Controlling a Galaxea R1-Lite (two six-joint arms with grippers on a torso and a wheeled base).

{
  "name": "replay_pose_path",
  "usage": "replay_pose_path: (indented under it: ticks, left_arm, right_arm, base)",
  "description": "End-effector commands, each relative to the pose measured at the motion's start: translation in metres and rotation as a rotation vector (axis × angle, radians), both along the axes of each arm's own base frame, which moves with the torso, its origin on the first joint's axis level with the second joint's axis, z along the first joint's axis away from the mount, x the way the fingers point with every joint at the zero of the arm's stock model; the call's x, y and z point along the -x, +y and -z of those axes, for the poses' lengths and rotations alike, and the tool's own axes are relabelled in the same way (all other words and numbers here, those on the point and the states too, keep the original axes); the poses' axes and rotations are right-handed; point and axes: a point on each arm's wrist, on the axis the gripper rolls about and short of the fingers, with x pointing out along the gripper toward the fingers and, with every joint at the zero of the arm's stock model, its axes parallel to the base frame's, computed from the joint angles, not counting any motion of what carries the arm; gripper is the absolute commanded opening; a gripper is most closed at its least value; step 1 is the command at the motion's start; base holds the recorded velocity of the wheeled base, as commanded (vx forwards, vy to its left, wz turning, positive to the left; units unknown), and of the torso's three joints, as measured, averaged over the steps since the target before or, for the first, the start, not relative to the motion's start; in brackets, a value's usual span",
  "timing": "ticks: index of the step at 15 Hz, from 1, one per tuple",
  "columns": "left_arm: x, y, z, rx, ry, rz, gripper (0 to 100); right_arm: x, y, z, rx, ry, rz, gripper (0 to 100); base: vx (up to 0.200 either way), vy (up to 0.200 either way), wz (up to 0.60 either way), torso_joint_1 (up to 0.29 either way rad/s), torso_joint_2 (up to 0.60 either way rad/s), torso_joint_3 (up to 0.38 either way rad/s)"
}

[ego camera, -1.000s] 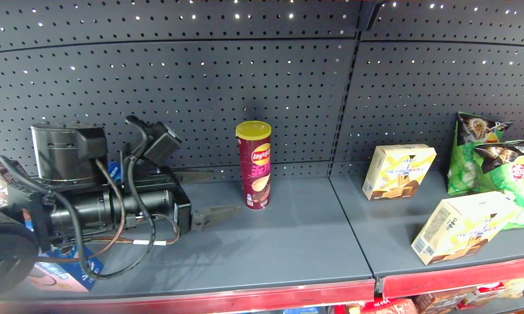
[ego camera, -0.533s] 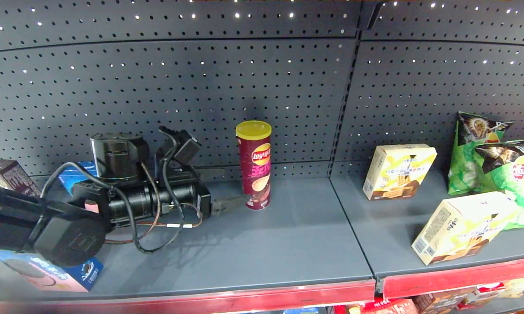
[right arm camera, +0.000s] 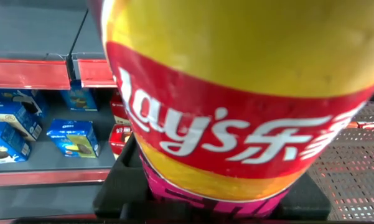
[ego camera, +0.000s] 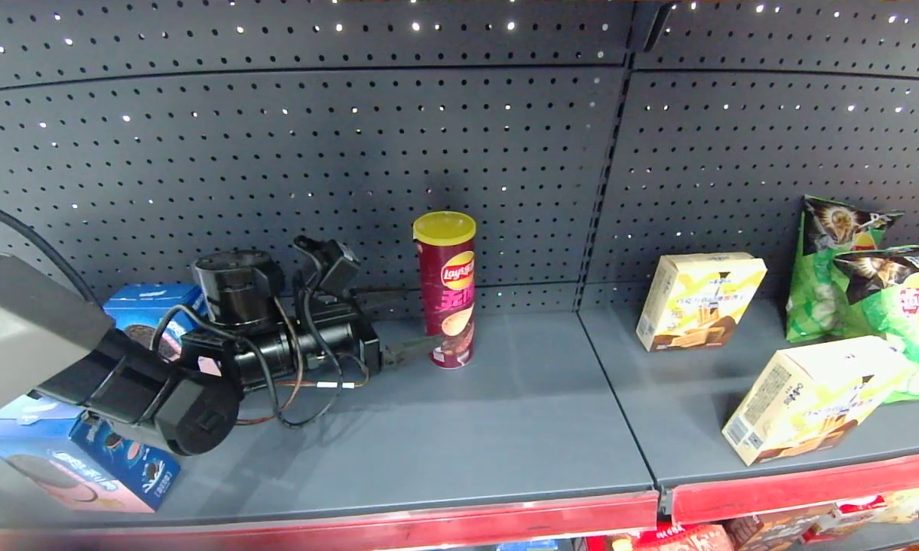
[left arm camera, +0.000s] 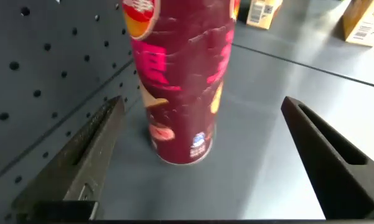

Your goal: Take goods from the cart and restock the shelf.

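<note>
Left pincer (ego camera: 428,316) around the can (ego camera: 445,291) on the shelf (ego camera: 505,413)

The can stands upright near the pegboard (ego camera: 352,153), between the left pincer's jaws, which are spread wide apart, one on the pegboard side and one on the aisle side. In the left wrist view both jaws stand clear of the can. A second can (right arm camera: 236,106) sits close against the right pincer (right arm camera: 211,202); that pincer grips it. Blue boxes (ego camera: 76,459) lie behind the left arm. Yellow boxes (ego camera: 700,298) and green bags (ego camera: 888,298) are well apart to the right.
</note>
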Motion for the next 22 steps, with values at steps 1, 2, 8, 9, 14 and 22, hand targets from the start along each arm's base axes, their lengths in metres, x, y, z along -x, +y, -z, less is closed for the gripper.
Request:
replay_pose_path:
  ticks: [1,2,8,9,14,22]
  left_arm:
    - [-0.01,0.006,0.002,0.012,-0.003,0.006,100]
    - [-0.014,0.006,-0.002,0.026,-0.012,0.023,100]
    - [-0.03,0.001,-0.014,0.062,-0.043,0.071,100]
    - [-0.031,0.001,-0.014,0.062,-0.046,0.076,100]
    - [-0.033,-0.009,-0.011,0.07,-0.035,0.152,100]
    - [-0.056,-0.025,-0.009,0.092,-0.047,0.177,100]
  right_arm:
    - [0.0,0.0,0.0,0.001,0.0,-0.001,0]
    - [0.0,0.0,0.0,0.0,0.0,-0.003,0]
    - [0.0,0.0,0.0,0.0,0.0,-0.003,0]
    - [0.0,0.0,0.0,0.0,0.0,-0.003,0]
    - [0.0,0.0,0.0,0.0,0.0,-0.003,0]
    - [0.0,0.0,0.0,0.0,0.001,-0.001,0]
  base:
    - [0.0,0.0,0.0,0.0,0.0,0.0]
    - [0.0,0.0,0.0,0.0,0.0,0.0]
    - [0.0,0.0,0.0,0.0,0.0,0.0]
    - [0.0,0.0,0.0,0.0,0.0,0.0]
    - [0.0,0.0,0.0,0.0,0.0,0.0]
    - [0.0,0.0,0.0,0.0,0.0,0.0]
